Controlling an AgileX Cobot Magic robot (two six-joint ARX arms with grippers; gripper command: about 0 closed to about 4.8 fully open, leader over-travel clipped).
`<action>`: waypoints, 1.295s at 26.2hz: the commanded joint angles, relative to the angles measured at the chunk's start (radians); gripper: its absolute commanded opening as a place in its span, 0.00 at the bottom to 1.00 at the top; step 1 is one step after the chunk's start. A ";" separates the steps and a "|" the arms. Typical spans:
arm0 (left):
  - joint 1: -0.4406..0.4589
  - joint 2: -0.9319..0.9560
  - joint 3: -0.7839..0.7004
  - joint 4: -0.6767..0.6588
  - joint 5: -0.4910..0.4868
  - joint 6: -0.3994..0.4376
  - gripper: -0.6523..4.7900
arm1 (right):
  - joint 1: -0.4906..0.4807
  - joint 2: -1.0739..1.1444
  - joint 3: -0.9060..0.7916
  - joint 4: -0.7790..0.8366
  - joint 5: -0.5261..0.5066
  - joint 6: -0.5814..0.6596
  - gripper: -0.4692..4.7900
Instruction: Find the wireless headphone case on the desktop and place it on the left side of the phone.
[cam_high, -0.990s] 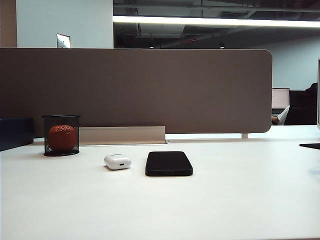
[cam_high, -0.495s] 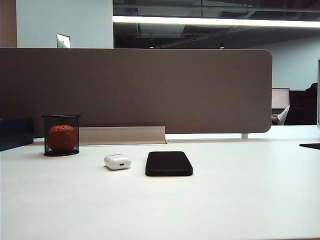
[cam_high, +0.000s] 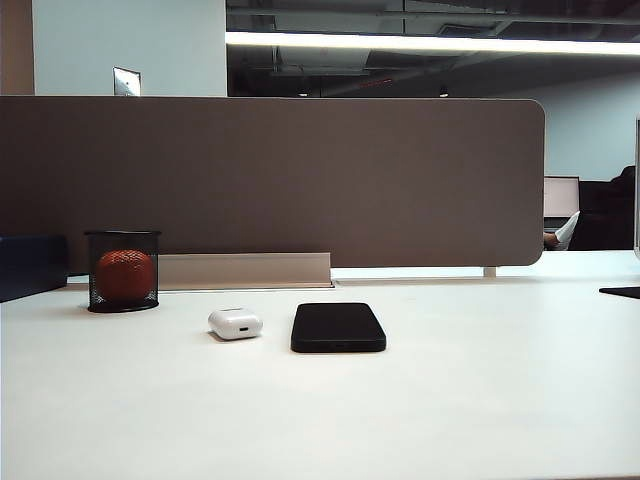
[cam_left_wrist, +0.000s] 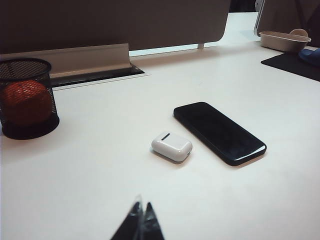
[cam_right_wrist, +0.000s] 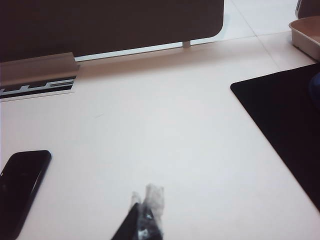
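A small glossy white wireless headphone case (cam_high: 235, 323) lies flat on the white counter (cam_high: 450, 400). In the exterior view it sits just beside the left long edge of the phone (cam_high: 338, 327), a flat black slab, with a narrow strip of bare counter between the two. They do not touch. The left wrist view shows the same pairing from another angle: the case (cam_left_wrist: 172, 146) close to the phone (cam_left_wrist: 219, 132), apart from it.

Judged from how things lie, the case already rests on the left side of the phone, so the placing looks done. Nothing seems left beyond the arms clearing away.

Neither hand holds anything. The left hand (cam_left_wrist: 141, 223) shows only as two dark fingertips pressed together at the near edge of its own wrist view, above bare counter, with the case well ahead of it and untouched. The right hand (cam_right_wrist: 144, 217) is likewise pressed together and empty. It hangs over open counter with a large part of the phone (cam_right_wrist: 22, 186) off to one side in its view, and the case is not in that view at all. Neither arm appears in the exterior view.

Further out, a black mesh cup (cam_high: 122, 271) holding an orange ball stands left of the case, near a brown divider panel (cam_high: 300, 180). A black mat (cam_right_wrist: 285, 125) lies far to the right.
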 joint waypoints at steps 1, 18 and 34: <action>0.002 0.001 0.003 0.013 0.003 0.000 0.11 | 0.000 -0.048 -0.088 0.098 -0.031 0.016 0.08; 0.002 0.001 0.002 0.037 -0.250 0.001 0.11 | 0.000 -0.283 -0.512 0.385 -0.016 0.029 0.08; 0.002 0.001 0.000 0.204 -0.410 0.001 0.11 | 0.000 -0.432 -0.596 0.397 0.014 -0.111 0.08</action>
